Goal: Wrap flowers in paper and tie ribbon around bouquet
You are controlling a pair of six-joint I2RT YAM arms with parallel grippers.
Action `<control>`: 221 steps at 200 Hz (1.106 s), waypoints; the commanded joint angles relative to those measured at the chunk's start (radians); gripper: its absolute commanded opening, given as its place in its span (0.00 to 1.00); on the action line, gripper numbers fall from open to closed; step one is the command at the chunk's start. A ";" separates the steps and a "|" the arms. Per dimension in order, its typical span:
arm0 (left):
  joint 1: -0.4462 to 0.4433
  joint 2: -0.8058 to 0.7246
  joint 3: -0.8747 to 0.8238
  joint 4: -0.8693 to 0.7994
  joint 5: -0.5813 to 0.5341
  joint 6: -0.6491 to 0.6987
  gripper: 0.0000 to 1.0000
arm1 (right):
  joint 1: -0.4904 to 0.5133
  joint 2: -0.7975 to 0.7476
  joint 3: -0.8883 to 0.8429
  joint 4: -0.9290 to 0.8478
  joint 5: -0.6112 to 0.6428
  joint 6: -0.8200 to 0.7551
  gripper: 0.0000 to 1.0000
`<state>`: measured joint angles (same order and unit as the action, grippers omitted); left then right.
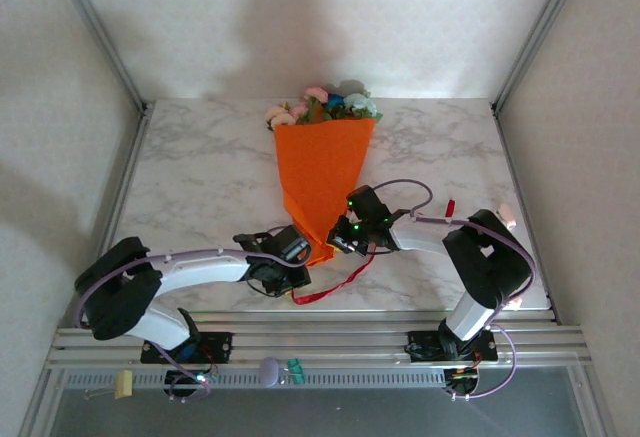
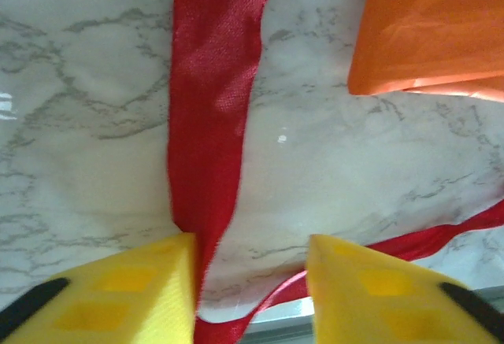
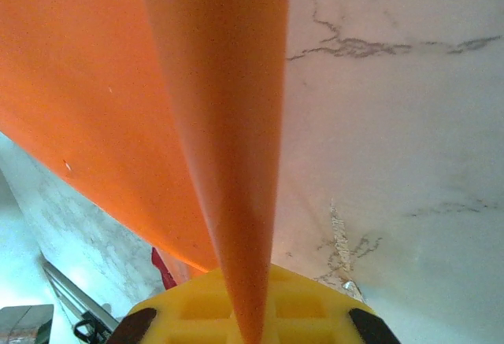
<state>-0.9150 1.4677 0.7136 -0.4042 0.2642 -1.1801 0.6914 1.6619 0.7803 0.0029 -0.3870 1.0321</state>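
Soft overhead light washes my table (image 1: 200,187), broad grey shadows on the back wall (image 1: 300,27). At my left wrist the ribbon (image 2: 209,123) blurs beside a small glint; at my right, the paper (image 3: 228,163) smears out of focus.

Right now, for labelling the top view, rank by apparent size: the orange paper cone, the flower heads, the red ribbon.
1. orange paper cone, clearly largest
2. flower heads, a compact cluster
3. red ribbon, long but thin, so least area

The paper (image 1: 322,172) is bright orange, the flowers (image 1: 340,105) pink, pale mint and dark blue, the ribbon (image 2: 209,123) red, the desk (image 1: 200,177) white with grey marble veins.
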 commanded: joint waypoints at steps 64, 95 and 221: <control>0.207 0.028 -0.031 0.059 -0.083 0.034 0.00 | -0.029 -0.057 0.125 -0.137 0.028 -0.015 0.00; 0.424 0.026 0.014 0.044 -0.109 0.134 0.00 | -0.043 -0.077 0.189 -0.194 0.020 0.006 0.00; 0.939 0.170 0.429 -0.014 -0.113 0.279 0.29 | -0.053 -0.179 0.019 -0.165 0.038 0.013 0.00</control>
<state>0.0269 1.6524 1.1244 -0.3523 0.1623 -0.9112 0.6472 1.4879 0.8467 -0.2127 -0.3843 1.0435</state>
